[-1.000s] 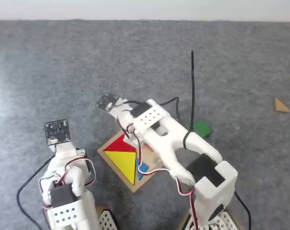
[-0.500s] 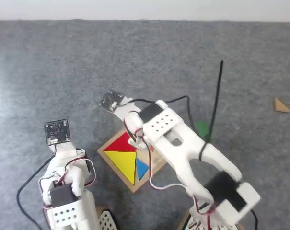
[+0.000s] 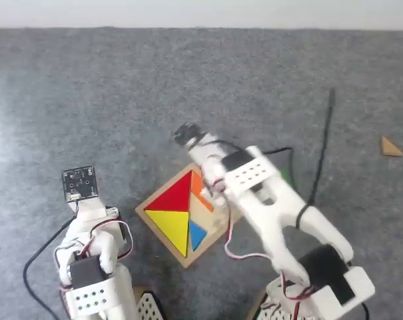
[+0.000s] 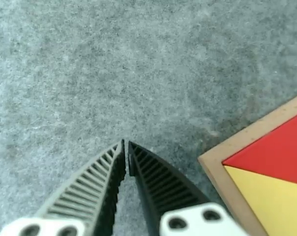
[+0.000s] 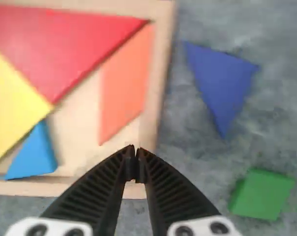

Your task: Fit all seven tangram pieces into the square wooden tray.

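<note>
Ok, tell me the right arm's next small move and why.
Probably open the right claw and swing it over to the dark blue triangle. The claw is shut on nothing above the wooden tray's rim, bare wood shows beside the orange parallelogram, and that triangle lies on the carpet just outside the tray.

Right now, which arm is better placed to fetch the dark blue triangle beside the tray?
Right. The right gripper hangs at the rim of the tray, with the blue triangle just beyond it; the left gripper is over carpet off the far side.
</note>
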`<state>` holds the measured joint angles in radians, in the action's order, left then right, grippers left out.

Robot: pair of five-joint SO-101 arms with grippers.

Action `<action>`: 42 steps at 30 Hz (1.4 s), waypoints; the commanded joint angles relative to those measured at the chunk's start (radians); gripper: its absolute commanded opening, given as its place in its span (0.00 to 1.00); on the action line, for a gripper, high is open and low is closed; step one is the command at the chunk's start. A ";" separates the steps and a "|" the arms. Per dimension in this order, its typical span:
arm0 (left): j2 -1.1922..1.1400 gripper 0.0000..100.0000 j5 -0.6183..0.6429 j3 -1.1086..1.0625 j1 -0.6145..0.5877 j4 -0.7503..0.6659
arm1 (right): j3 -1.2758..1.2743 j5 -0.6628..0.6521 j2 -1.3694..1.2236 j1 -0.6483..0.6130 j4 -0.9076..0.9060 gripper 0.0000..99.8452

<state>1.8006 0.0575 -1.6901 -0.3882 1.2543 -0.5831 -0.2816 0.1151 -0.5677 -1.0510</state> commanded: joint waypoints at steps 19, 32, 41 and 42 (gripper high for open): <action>0.018 0.01 -0.005 0.007 0.000 0.008 | -0.132 0.006 0.053 0.056 0.127 0.01; 0.018 0.01 -0.005 0.007 0.000 0.008 | -0.170 0.006 0.053 0.062 0.127 0.01; 0.018 0.01 -0.005 0.007 0.000 0.008 | -0.232 0.008 0.056 -0.134 0.068 0.01; 0.018 0.01 -0.005 0.007 0.000 0.008 | -0.236 0.006 0.056 -0.159 0.070 0.01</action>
<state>1.8006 0.0575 -1.6901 -0.3882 1.2543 -0.7963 -0.2754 0.1550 -0.6383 -0.9620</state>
